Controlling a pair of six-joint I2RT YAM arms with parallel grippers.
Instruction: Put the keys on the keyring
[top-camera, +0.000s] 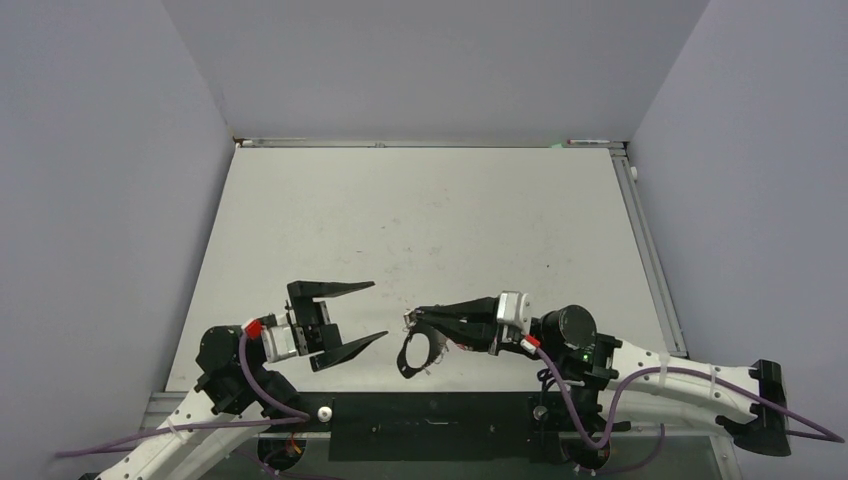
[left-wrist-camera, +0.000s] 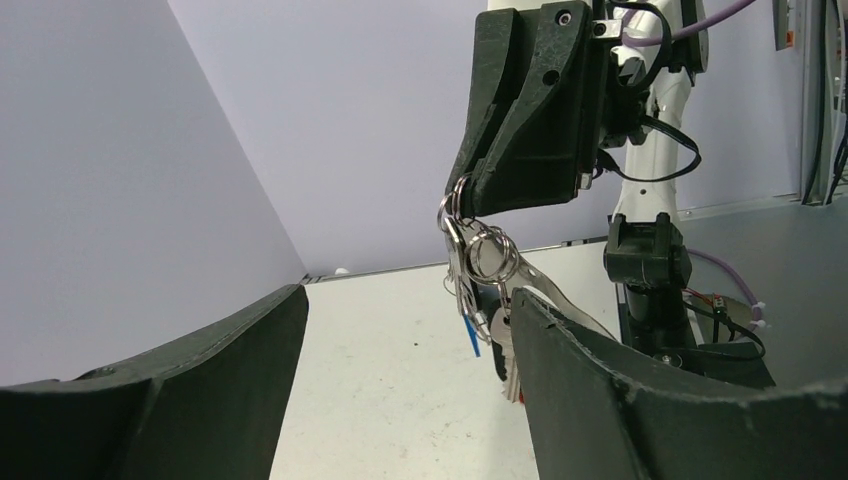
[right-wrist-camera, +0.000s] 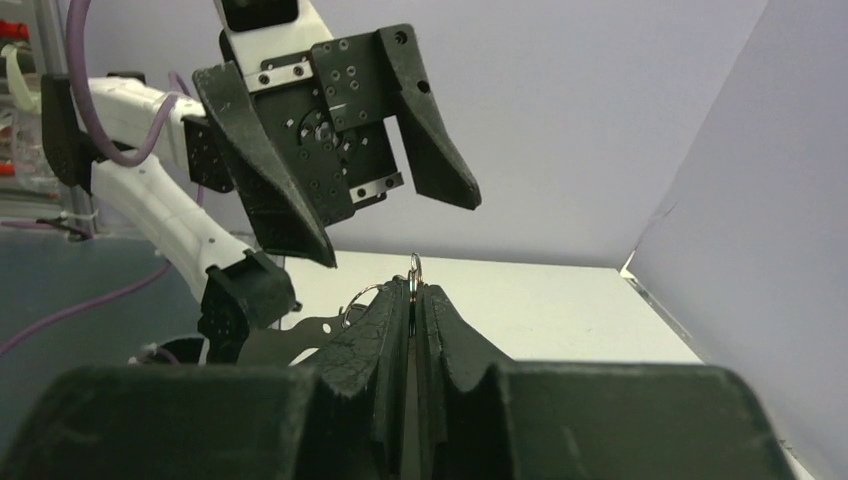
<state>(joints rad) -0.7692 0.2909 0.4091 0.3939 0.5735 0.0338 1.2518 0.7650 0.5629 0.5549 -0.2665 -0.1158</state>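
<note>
nearest the arms' bases, two black grippers face each other tip to tip above the near edge of a pale table (top-camera: 420, 200). the left gripper (top-camera: 378, 310) has its fingers spread wide and holds nothing. the gap between them faces the right arm.

just beside it, the right gripper (top-camera: 410, 318) has its fingers pressed together, pinching a small metal ring at the very tips. the keys (left-wrist-camera: 505, 350) hang from that ring in mid-air: a small bunch of silvery pieces and little rings, with a blue tag (left-wrist-camera: 470, 338) among them. in the left wrist view the bunch dangles just beyond the tip of the left arm's near finger, close to it.

from above, a flat plate with a big hole hangs with the bunch, just below the right fingertips (it looks dark from there).

beyond the grippers the table runs back bare to grey walls.

the risks, as i judge them:
- the pinch is only at the fingertips, so a nudge from the left fingers could twist the ring free and drop everything.
- the bunch hangs loose and could swing away as the left fingers close.
- with the tips this close, the two grippers could knock together.
</note>
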